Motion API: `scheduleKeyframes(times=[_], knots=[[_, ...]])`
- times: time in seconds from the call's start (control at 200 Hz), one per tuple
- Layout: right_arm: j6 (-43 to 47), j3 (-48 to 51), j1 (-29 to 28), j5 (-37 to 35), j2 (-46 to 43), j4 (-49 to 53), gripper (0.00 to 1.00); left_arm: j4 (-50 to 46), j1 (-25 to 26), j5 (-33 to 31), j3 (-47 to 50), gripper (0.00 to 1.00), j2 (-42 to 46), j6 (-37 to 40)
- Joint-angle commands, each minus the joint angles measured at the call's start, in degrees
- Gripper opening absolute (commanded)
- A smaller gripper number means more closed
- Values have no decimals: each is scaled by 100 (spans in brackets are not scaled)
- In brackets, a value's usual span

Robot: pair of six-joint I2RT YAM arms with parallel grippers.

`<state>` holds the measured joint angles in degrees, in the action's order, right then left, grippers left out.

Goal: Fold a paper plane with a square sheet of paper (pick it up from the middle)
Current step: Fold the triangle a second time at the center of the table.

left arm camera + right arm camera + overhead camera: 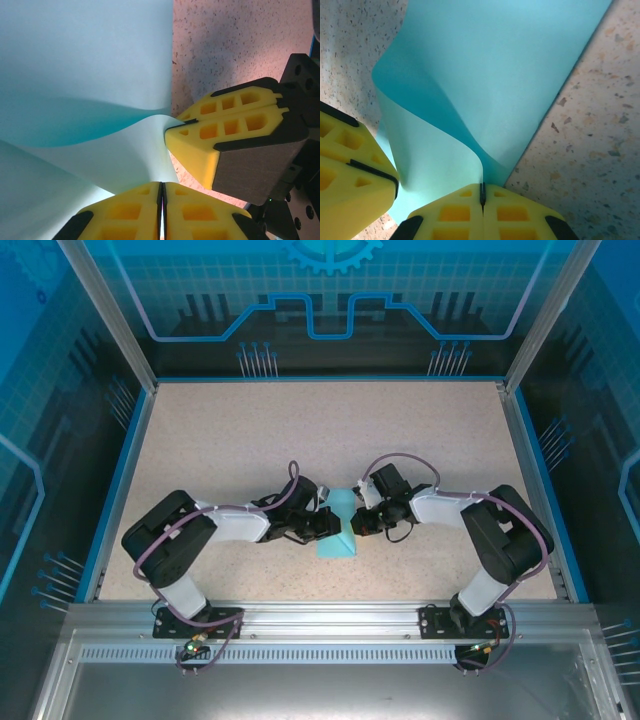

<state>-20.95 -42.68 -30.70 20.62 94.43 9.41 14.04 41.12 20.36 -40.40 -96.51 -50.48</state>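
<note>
Speckled tabletop point(250, 440): left tool point(161, 187) slightly open, right tool point(482, 189) pinches blue paper point(495, 75).

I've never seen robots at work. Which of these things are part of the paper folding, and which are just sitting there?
Part of the job:
- light-blue sheet of paper, pinched up in the middle
- left gripper, slightly open at it
- right gripper, shut on it

Just there:
- speckled table
- metal rail
- blue printed back wall

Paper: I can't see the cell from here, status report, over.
Left gripper slightly open at paper. Right gripper shut on it, close beside. Paper buckled between them. Nothing obstructing.
</note>
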Motion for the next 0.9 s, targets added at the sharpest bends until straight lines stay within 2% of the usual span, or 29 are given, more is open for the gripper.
scheduleKeyframes(times=[0.0,0.415,0.58,0.625,0.715,0.82,0.895], knots=[[4,-127,82,-103,51,124,1,116,44,38,32,11,-167,112],[-88,-134,86,-62,-90,196,5,109,40,-106,102,9,-595,-51],[-270,-136,90,-204,-690,462,20,-102,37,-223,146,7,-528,-42],[-357,-125,98,-274,-901,568,27,-111,37,-217,163,7,-535,-41],[-616,25,91,-187,-1385,553,30,-139,39,-208,152,7,-528,-28],[-1089,332,26,622,-1592,0,21,-182,38,-215,129,7,-481,-4],[-1407,405,-210,794,-1470,-206,13,-202,41,-217,126,7,-454,20]])
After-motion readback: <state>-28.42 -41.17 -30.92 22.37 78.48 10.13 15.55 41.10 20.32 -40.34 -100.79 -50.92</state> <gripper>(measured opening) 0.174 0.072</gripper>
